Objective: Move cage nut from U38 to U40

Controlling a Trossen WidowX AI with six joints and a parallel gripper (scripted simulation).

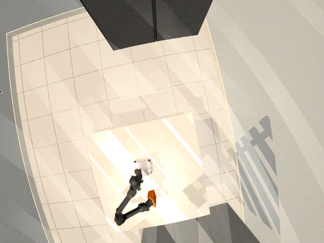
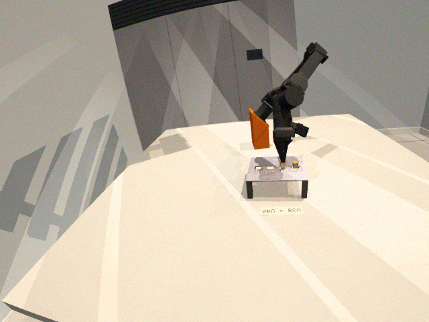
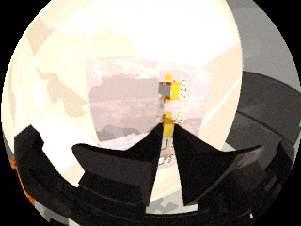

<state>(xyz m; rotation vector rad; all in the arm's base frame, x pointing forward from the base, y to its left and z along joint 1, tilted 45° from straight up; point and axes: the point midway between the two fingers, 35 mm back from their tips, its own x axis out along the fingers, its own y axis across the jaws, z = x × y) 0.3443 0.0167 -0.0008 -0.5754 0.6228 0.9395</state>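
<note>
The cage nut from hole U38 (image 2: 282,165) (image 3: 167,126) is a small yellow-and-grey clip with orange bits at its sides in the wrist view. It sits at the U38 position, right of centre in the exterior frame, directly beneath the black tapered gripper (image 2: 282,159) (image 3: 167,127). The gripper's tips, pinched to a narrow gap, have the nut between them. Whether its wings are seated cannot be made out.

Just beside it, to the right in the exterior view and above it in the wrist view, is the other yellow-and-grey cage nut (image 2: 295,164) (image 3: 169,89), apart from the fingers. Left of the gripped nut in the exterior view, two pale openings show in the pinkish-white rail plate (image 2: 277,176) (image 3: 113,94), which stands on black legs.

In front of the plate, at lower right of the exterior frame, lies a printed pale label (image 2: 281,210). Behind the plate stands an orange angular block (image 1: 151,196) (image 2: 259,133), near the black arm's lower end.
</note>
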